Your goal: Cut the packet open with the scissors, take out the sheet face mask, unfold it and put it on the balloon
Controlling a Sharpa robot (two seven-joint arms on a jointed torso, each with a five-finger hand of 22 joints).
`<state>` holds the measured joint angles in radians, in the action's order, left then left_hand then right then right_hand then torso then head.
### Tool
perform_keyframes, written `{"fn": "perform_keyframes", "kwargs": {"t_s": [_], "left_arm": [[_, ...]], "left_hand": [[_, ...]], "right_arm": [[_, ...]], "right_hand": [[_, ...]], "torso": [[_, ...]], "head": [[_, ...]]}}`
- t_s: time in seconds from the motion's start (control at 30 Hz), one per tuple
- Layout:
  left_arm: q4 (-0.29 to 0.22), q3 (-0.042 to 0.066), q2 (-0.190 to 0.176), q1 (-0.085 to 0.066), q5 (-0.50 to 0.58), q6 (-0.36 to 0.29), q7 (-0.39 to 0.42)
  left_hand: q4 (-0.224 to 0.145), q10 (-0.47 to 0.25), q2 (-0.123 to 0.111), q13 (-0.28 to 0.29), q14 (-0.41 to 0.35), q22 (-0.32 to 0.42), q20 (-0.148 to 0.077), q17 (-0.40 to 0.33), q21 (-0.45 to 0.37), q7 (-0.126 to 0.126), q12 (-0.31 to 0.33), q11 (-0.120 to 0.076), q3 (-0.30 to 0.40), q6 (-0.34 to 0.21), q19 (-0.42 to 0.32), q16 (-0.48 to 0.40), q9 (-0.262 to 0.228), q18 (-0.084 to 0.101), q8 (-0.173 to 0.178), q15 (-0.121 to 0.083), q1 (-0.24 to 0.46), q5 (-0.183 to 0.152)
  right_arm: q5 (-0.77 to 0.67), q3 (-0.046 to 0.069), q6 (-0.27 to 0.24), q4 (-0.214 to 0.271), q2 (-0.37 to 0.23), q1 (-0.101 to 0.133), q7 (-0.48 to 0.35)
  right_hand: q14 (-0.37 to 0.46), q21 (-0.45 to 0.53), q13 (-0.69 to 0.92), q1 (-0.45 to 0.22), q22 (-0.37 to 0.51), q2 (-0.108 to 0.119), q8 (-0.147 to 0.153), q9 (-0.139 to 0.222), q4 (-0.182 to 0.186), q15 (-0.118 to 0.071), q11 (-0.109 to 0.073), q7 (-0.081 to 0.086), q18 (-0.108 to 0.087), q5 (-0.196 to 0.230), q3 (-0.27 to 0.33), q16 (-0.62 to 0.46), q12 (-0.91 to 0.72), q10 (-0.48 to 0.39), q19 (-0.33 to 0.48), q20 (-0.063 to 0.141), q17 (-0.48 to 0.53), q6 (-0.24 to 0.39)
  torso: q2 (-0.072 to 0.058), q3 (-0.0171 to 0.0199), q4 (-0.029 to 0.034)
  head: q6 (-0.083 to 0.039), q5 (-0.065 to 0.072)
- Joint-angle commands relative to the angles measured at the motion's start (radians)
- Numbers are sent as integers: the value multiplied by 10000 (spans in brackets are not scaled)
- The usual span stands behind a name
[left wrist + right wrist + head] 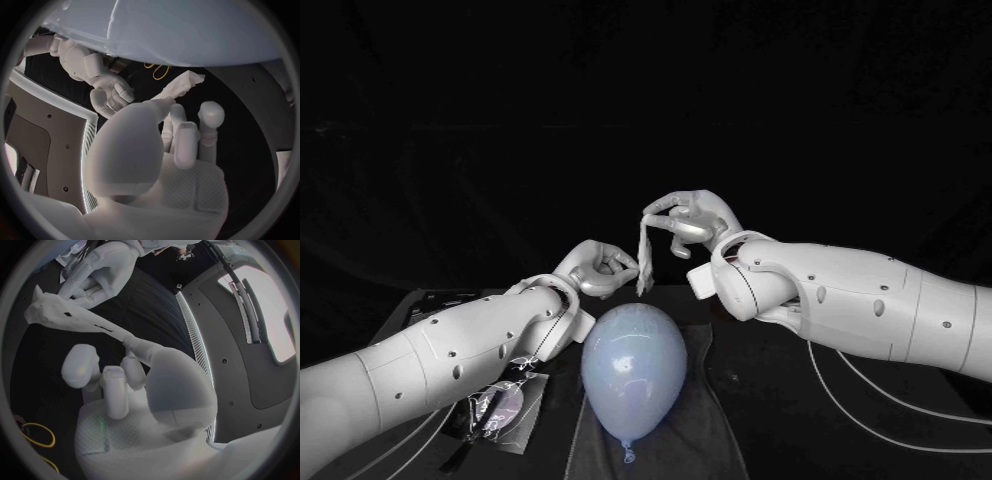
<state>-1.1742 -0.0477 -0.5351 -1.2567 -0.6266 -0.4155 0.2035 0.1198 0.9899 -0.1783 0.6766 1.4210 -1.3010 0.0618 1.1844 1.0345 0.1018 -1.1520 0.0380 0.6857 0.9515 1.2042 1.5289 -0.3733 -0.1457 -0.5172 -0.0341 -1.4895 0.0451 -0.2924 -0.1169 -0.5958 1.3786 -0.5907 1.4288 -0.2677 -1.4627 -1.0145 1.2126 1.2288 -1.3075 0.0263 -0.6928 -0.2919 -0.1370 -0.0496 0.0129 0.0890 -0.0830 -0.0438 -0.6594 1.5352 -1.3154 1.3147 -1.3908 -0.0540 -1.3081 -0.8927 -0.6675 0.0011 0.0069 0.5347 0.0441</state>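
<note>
Now mask (62,315) in left hand (603,268) & right hand (689,222), near balloon (632,365) edge.

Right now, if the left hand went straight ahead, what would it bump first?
Probably the right hand, just past the face mask that the left hand pinches; depth is unclear.

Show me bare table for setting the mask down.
Free: the black table between the pale blue balloon and the white cables under the right arm. Crowded: left of the balloon, where the opened shiny packet lies under the left arm.
</note>
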Motion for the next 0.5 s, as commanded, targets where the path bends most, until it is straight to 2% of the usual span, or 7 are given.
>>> {"fn": "perform_keyframes", "kwargs": {"t_s": [0.03, 0.13, 0.2, 0.27, 0.4, 0.47, 0.5], "left_arm": [[-86, 20, -33, -7, 401, -345, 590], [-156, 42, -113, -8, 451, -486, 685], [-186, 66, -182, -9, 462, -566, 705], [-181, 84, -252, -13, 501, -591, 686], [-95, 96, -332, -25, 685, -258, 454], [-25, 98, -340, -29, 752, 41, 272], [19, 99, -334, -30, 777, 199, 187]], "left_hand": [[-304, 221, -90, 81, 94, -137, 27, 153, 164, -7, -84, -155, 451, 47, 126, 61, -711, 169, -228, 5, 317, 87], [-689, 213, -135, 55, 162, -268, 24, 298, 364, -15, -125, -146, 982, 49, 217, 77, -895, 197, -264, 4, 758, 185], [-952, 207, -166, 10, 201, -349, 17, 378, 486, -23, -144, -138, 1265, 40, 268, 84, -1060, 212, -297, -1, 1089, 451], [-1046, 212, -154, 2, 204, -384, 18, 381, 542, -17, -162, -130, 1351, 20, 294, 81, -1142, 221, -309, 2, 1247, 513], [-1031, -371, 85, -832, -12, -177, 67, -130, 117, 44, 312, -81, 1248, -261, -1, -20, -1324, 135, -292, 52, 1608, 139], [-993, -1281, 208, -1518, -938, 551, 180, -2069, -1353, 242, 1313, 138, 1144, -885, -1036, -496, -1395, -143, -98, 217, 1770, 69], [-986, -1643, 199, -1973, -1648, 1083, 327, -3313, -2398, 405, 2058, 354, 932, -1339, -1773, -943, -1322, -305, 159, 382, 1849, 48]], "right_arm": [[-159, 5, 7, -94, -9, 7, 23], [-178, -2, -3, -202, -21, 6, 36], [-186, -5, -18, -262, -35, 5, 34], [-190, -7, -29, -292, -55, 4, 19], [-194, -8, -43, -295, -99, 3, -9], [-195, -8, -48, -274, -126, 3, -27], [-196, -8, -50, -256, -142, 2, -38]], "right_hand": [[-800, 17, 8, -52, -1310, -3, -70, -11, 12, -6, 7, 8, -153, -53, -49, 29, -41, 8, 26, -23, -1621, -83], [-802, 8, 22, -55, -1312, 1, -75, -15, 6, -5, 9, 10, -152, -51, -53, 30, -50, 17, 22, -23, -1625, -83], [-802, 8, 22, -55, -1312, 1, -75, -15, 6, -5, 9, 10, -152, -51, -53, 30, -50, 17, 22, -23, -1625, -83], [-802, 8, 22, -55, -1312, 1, -75, -15, 6, -5, 9, 10, -152, -51, -53, 30, -50, 17, 22, -23, -1625, -83], [-802, 8, 22, -55, -1312, 1, -75, -15, 6, -5, 9, 10, -152, -51, -53, 30, -50, 17, 22, -23, -1625, -83], [-802, 8, 22, -55, -1312, 1, -75, -15, 6, -5, 9, 10, -152, -51, -53, 30, -50, 17, 22, -23, -1625, -83], [-802, 8, 22, -55, -1312, 1, -75, -15, 6, -5, 9, 10, -152, -51, -53, 30, -50, 17, 22, -23, -1625, -83]], "torso": [[4, -2, -2], [6, 3, 7], [5, 3, 10], [10, 8, 11], [10, 7, 23], [9, 3, 26], [8, 3, 28]], "head": [[12, -26], [14, -27], [16, -31], [9, -9], [14, 5], [6, 10], [7, 10]]}}
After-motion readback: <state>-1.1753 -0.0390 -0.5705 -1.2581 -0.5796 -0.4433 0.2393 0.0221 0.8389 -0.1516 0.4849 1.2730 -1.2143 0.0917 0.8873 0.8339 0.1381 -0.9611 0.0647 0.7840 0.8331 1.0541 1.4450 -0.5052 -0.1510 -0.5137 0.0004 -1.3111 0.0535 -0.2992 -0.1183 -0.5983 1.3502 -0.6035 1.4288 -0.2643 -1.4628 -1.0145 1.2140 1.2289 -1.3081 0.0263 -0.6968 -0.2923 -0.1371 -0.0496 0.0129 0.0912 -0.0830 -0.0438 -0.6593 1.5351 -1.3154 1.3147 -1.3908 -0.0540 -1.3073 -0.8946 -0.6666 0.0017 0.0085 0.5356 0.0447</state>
